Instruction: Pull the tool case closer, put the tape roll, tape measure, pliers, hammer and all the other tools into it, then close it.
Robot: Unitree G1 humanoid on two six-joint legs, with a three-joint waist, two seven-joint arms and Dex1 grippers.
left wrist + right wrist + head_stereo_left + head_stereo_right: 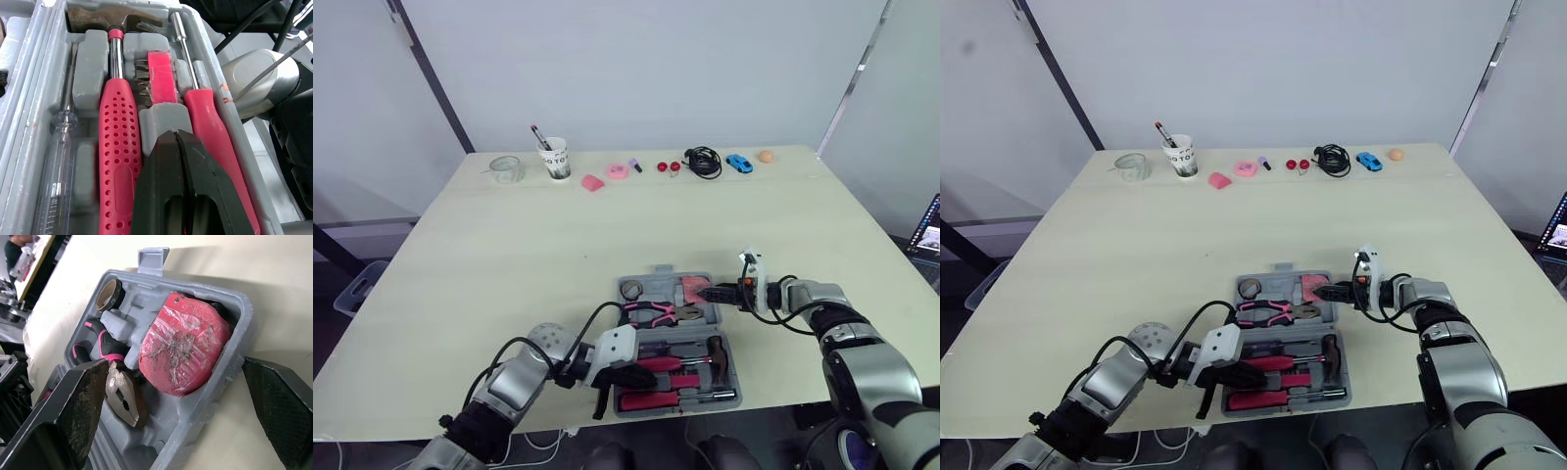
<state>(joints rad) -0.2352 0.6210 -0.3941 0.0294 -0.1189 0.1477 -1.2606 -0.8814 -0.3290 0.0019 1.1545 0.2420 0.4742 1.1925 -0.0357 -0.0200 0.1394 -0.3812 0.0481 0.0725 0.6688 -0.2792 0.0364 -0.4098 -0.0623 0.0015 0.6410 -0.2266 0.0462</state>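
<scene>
Case: the tool case (195, 283) lies open at the near edge of the bench (558, 245), between my two arms, with one half on the far side and one on the near side.
Far half: the tape roll (108, 293) sits in the left corner, the pink-handled pliers (124, 399) lie beside it, and the red tape measure (183, 347) fills the right pocket.
Near half: the hammer (115, 22), a red screwdriver (210, 122), a clear-handled screwdriver (54, 161) and a bit strip (159, 78) each lie in a moulded slot.
Left jaws: pressed together and pinching nothing, with my black fingers (161, 186) over the near half, between the hammer's handle and the red screwdriver. I cannot tell whether they touch.
Right jaws: spread wide at the far right corner. One finger (80, 401) is over the tray by the pliers and the other is outside the wall, so the tape measure lies between them ungripped.
Bench: pale wood, bare around the case.
Far edge: a row well apart from the case holds a clear cup (506, 168), a paper cup of pens (555, 157), small pink pieces (592, 182), a black cable (705, 162), a blue toy car (738, 163) and an orange ball (766, 156).
Room: white walls, with a dark slanted strut (431, 73) on the left.
</scene>
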